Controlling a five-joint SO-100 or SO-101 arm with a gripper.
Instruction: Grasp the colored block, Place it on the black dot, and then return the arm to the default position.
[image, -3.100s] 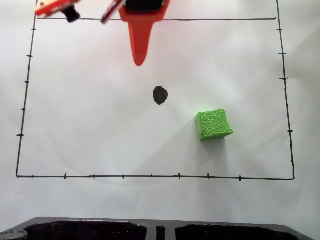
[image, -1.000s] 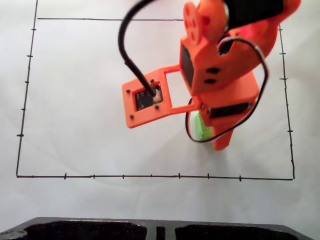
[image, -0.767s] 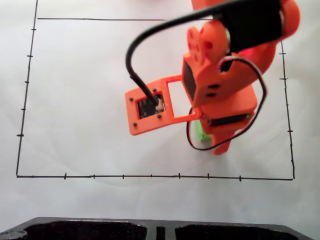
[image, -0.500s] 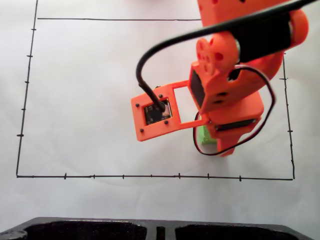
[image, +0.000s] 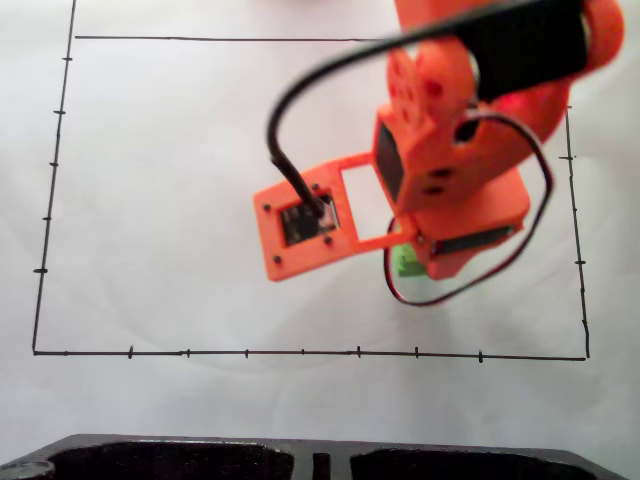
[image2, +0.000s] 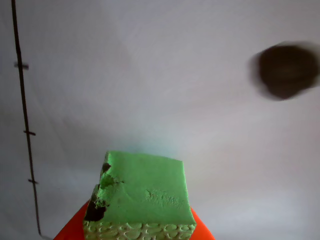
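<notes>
At the wrist view's bottom centre, the gripper (image2: 140, 232) holds the colored block (image2: 145, 192); the black dot (image2: 286, 71) sits upper right

surface: white paper (image: 180, 200) | marks: black dot (image2: 287, 70), border line (image: 250, 352)

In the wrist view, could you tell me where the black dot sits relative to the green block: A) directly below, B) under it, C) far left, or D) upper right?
D: the black dot lies on the paper up and right of the green block.
</notes>
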